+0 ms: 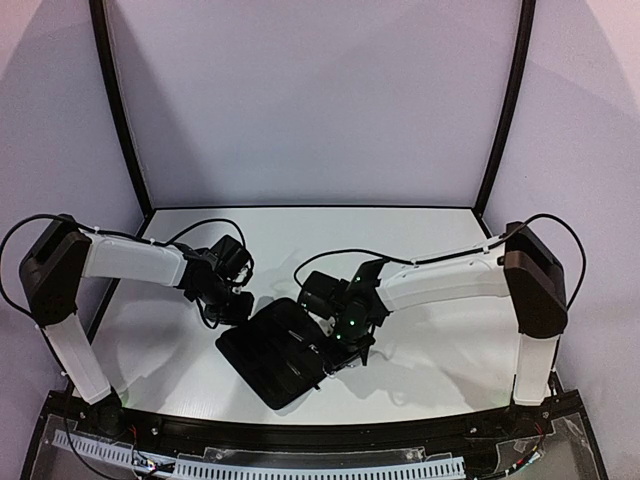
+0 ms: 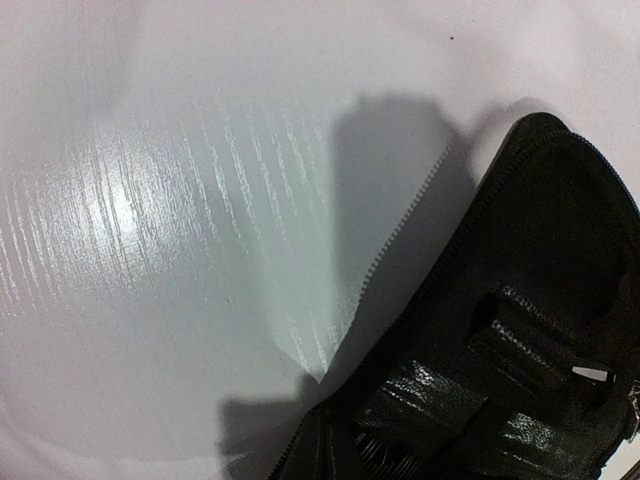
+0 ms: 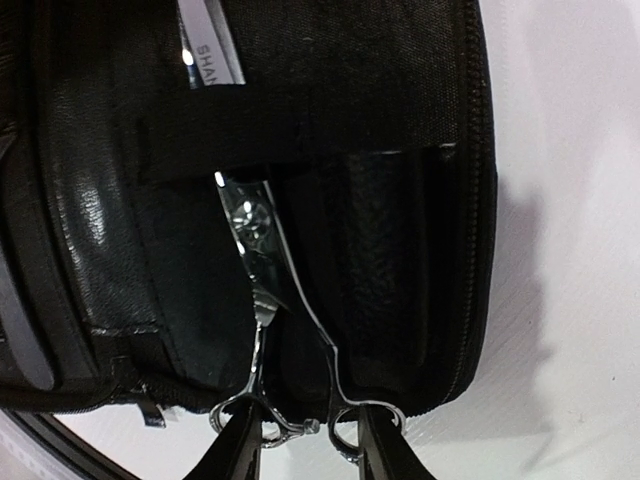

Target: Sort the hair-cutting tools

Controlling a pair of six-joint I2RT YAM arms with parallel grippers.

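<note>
Reaching down over the case point(image 1: 262, 358), right tool point(image 3: 312, 452) straddles scissors point(image 3: 262, 240) handles, grip unclear; left tool point(image 1: 230, 306) closed.

One pair of scissors point(image 3: 262, 245), one case point(image 3: 390, 80) (unzipped)

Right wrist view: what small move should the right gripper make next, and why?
Probably close the right gripper on the ring handles of the scissors. Its fingers flank the rings, and the blades sit under a strap of the open black case, so pulling them out needs a firm grip.
</note>
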